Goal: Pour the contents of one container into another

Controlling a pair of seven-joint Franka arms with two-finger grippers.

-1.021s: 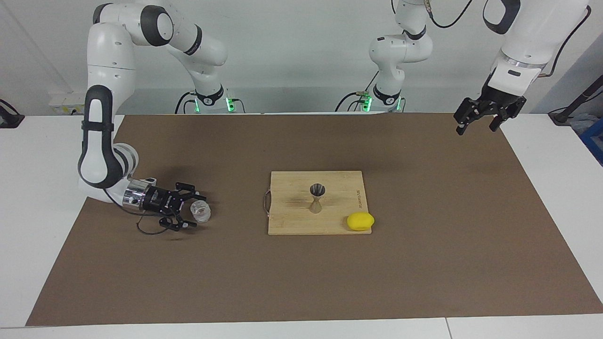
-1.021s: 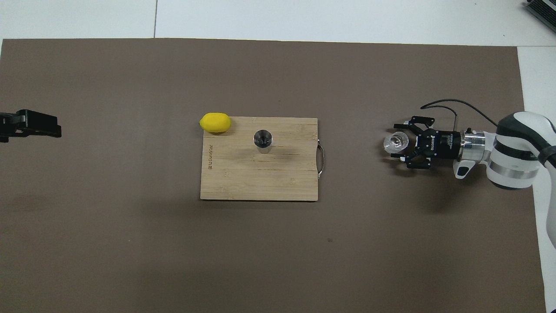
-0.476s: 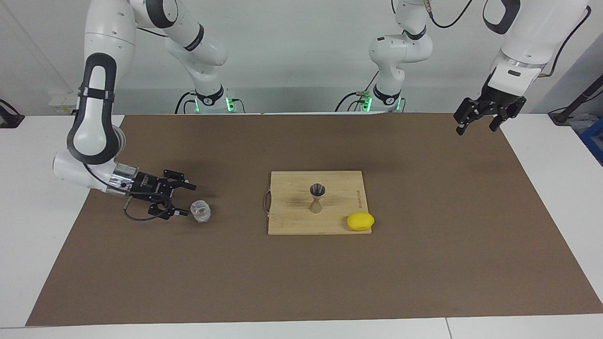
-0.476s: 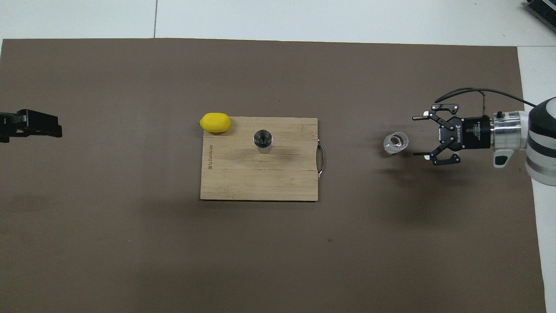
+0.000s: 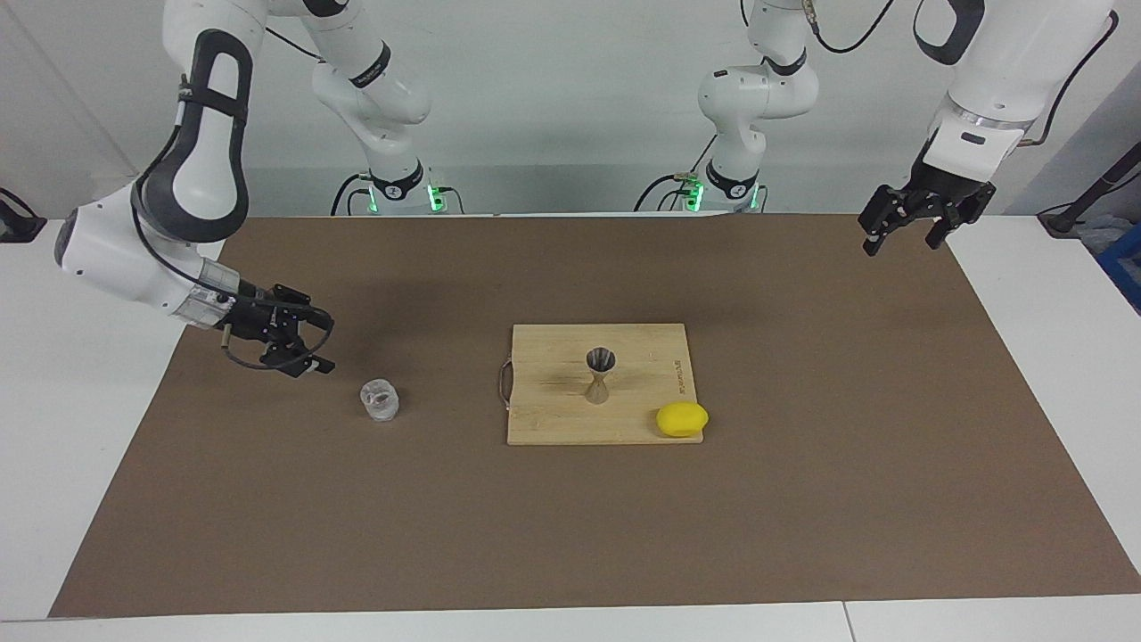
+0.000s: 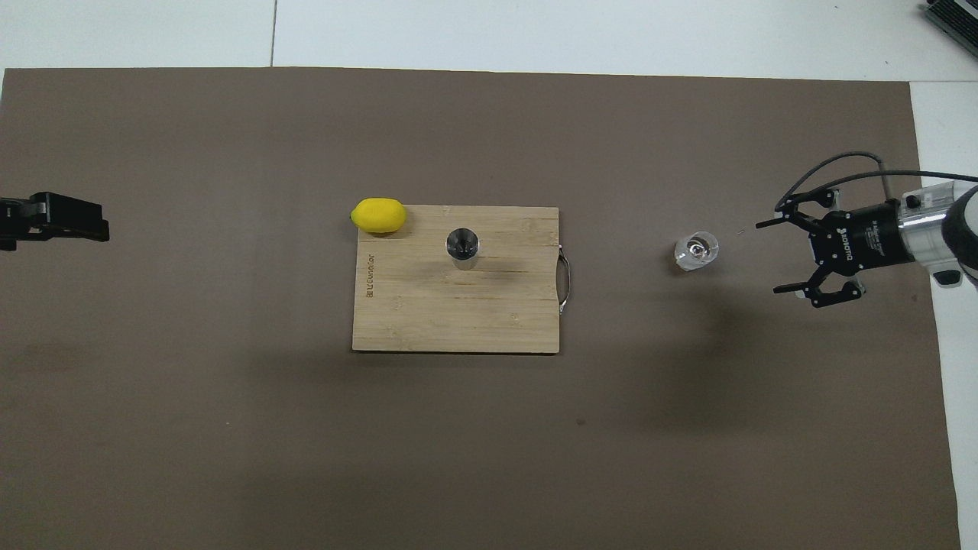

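The clear glass tumbler (image 5: 380, 400) (image 6: 696, 250) stands upright on the brown mat, between the board and the right arm's end of the table. My right gripper (image 5: 324, 344) (image 6: 767, 257) is open and holds nothing. It hangs over the mat a short way from the glass, toward the right arm's end. The metal jigger (image 5: 600, 374) (image 6: 462, 246) stands upright on the wooden board (image 5: 553, 423) (image 6: 428, 321). My left gripper (image 5: 900, 242) (image 6: 92, 221) waits open and empty above the mat's edge at the left arm's end.
A yellow lemon (image 5: 682, 418) (image 6: 378, 215) lies at the board's corner farther from the robots, toward the left arm's end. A metal handle (image 5: 504, 384) (image 6: 565, 283) sticks out of the board's side that faces the glass.
My right gripper, which stood around the glass, has drawn back from it toward the right arm's end and risen. The glass has stayed in place. The left arm has not moved.
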